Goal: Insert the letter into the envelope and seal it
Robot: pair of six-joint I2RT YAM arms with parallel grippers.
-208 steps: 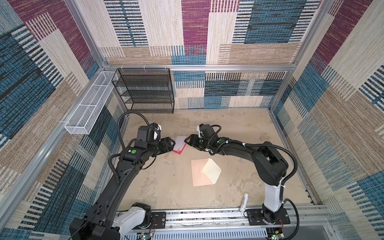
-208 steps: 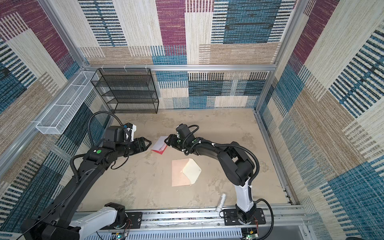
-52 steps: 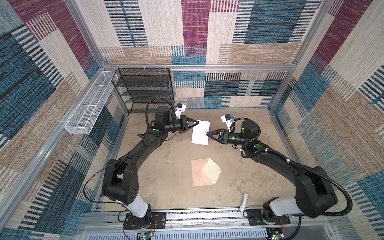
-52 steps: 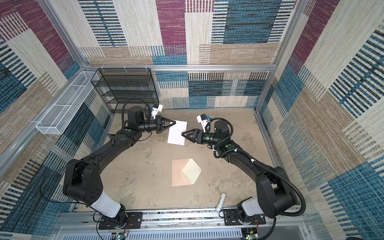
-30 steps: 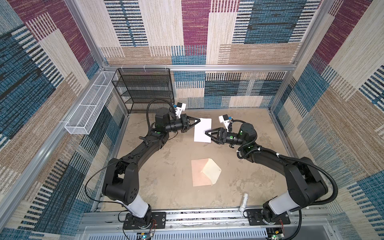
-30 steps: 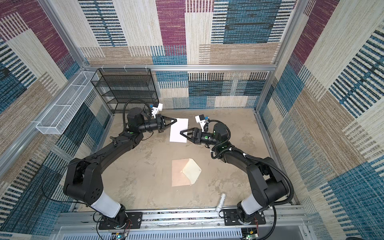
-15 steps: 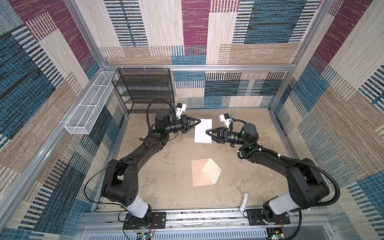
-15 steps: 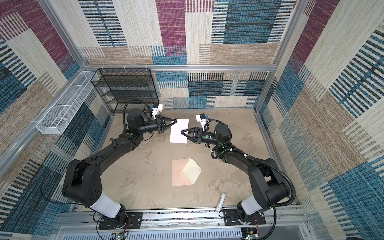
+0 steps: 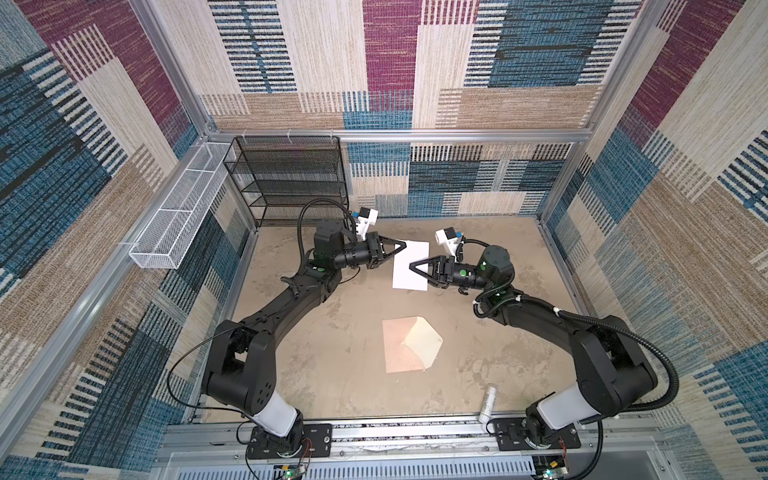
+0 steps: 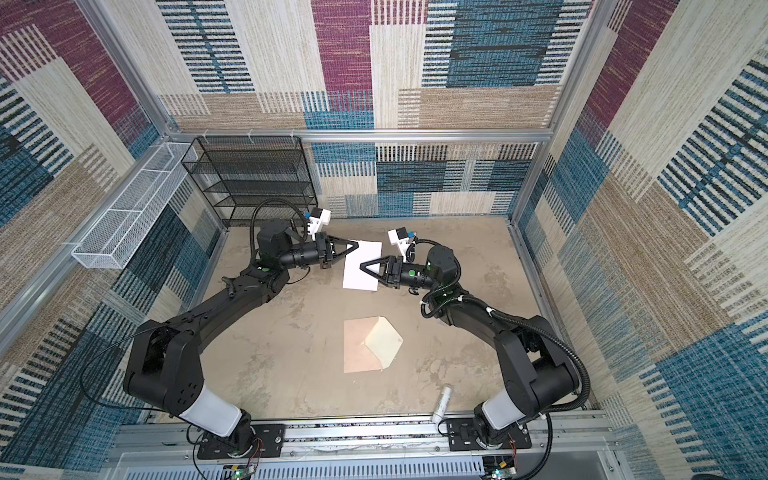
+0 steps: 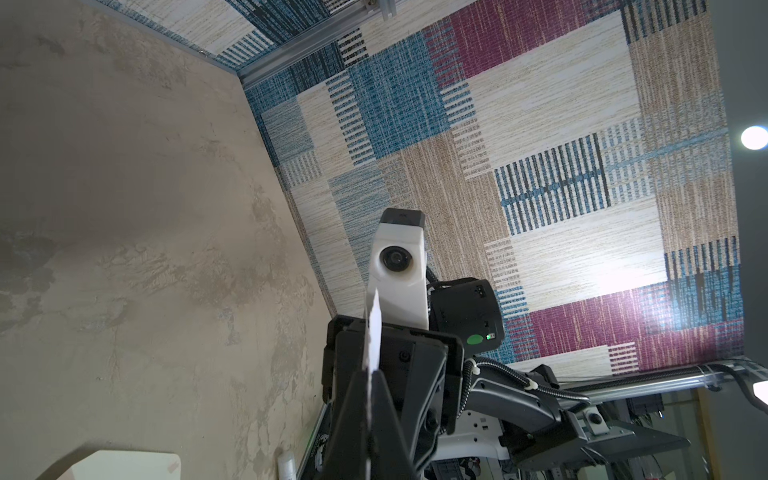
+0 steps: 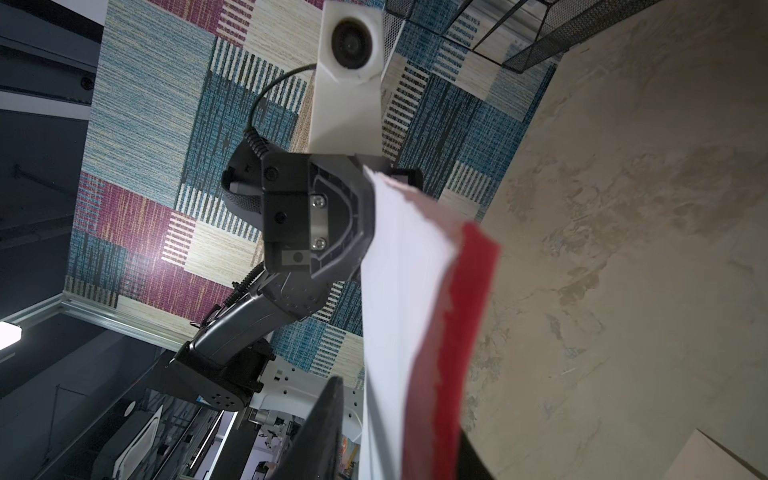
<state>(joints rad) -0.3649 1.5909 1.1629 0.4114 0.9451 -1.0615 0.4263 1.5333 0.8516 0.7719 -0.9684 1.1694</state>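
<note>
The letter [image 9: 405, 276] hangs flat in the air over the back of the table, white face up in both top views [image 10: 357, 278]. My left gripper [image 9: 402, 246] is shut on its far left corner; the left wrist view shows the card's edge [image 11: 374, 332] pinched between the jaws [image 11: 371, 374]. My right gripper [image 9: 412, 266] straddles the card's right edge, jaws drawn in. The right wrist view shows the letter's white face and red border [image 12: 465, 311], with a thin gap beside one finger [image 12: 332, 415]. The peach envelope [image 9: 399, 349] lies flat below, cream flap [image 9: 424, 343] open.
A small white tube [image 9: 487, 405] lies near the front rail on the right. A black wire rack [image 9: 291, 178] stands at the back left, with a white mesh basket [image 9: 178, 216] on the left wall. Both arms meet above the table's back half.
The right gripper's jaws have narrowed from wide open around the letter's right edge. The left gripper and the letter have moved higher and turned.
</note>
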